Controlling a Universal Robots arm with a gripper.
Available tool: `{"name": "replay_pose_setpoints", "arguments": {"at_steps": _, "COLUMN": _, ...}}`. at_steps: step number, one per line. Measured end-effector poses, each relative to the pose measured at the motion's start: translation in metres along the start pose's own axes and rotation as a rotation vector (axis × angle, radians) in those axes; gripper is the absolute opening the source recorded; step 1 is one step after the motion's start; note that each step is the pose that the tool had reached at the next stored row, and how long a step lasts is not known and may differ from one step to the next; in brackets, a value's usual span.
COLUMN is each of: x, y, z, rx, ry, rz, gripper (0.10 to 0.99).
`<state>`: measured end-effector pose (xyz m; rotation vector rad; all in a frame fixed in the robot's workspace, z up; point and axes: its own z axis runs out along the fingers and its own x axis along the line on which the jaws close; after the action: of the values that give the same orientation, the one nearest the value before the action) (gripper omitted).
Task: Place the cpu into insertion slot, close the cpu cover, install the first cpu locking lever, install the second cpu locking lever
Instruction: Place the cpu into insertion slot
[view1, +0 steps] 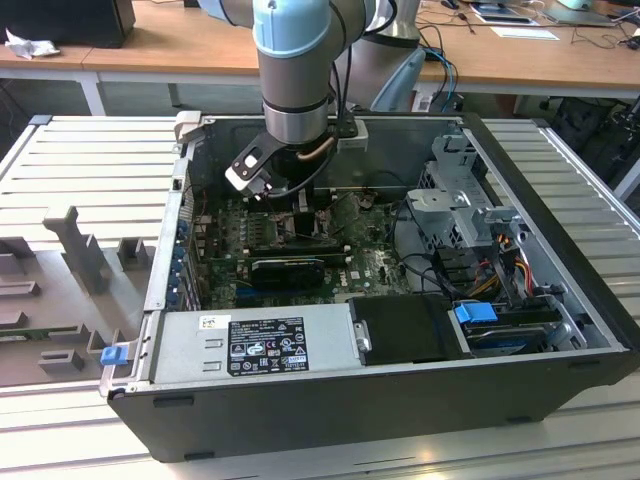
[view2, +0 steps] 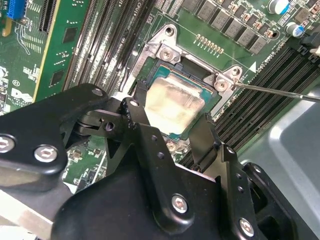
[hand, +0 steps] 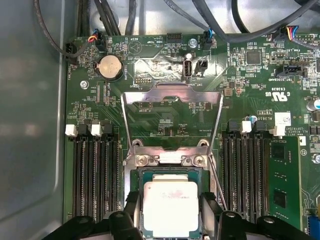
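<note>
The cpu, a pale silvery square chip, lies flat in the insertion slot on the green board. My gripper reaches down over it inside the computer case. Its black fingers stand open on two opposite sides of the chip, not touching it. The cpu cover, a thin silver frame, is swung back off the socket and lies open over the board. A thin wire locking lever sticks out unlatched beside the socket.
Black memory slots flank the socket, with a green card beyond them. Cables hang past the board's far edge. The case holds a power supply and a drive cage. A grey moulded tray sits outside.
</note>
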<state>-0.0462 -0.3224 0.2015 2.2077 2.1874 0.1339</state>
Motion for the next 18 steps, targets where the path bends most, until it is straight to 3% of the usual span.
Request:
{"name": "replay_pose_setpoints", "arguments": {"at_steps": 6, "x": 0.0004, "y": 0.0008, "z": -0.0097, "rx": 0.000, "ry": 0.0007, "rz": 0.001, "gripper": 0.604}}
{"name": "replay_pose_setpoints", "arguments": {"at_steps": 8, "x": 0.0004, "y": 0.0009, "z": -0.0107, "rx": 0.000, "ry": 0.0008, "rz": 0.001, "gripper": 0.459}}
{"name": "replay_pose_setpoints", "arguments": {"at_steps": 9, "x": 0.0004, "y": 0.0009, "z": -0.0111, "rx": 0.000, "ry": 0.0007, "rz": 0.001, "gripper": 0.459}}
{"name": "replay_pose_setpoints", "arguments": {"at_steps": 15, "x": 0.0006, "y": 0.0013, "z": -0.0155, "rx": 0.000, "ry": 0.0007, "rz": 0.001, "gripper": 0.106}}
{"name": "replay_pose_setpoints", "arguments": {"at_steps": 18, "x": 0.0006, "y": 0.0014, "z": -0.0163, "rx": 0.000, "ry": 0.0007, "rz": 0.001, "gripper": 0.106}}
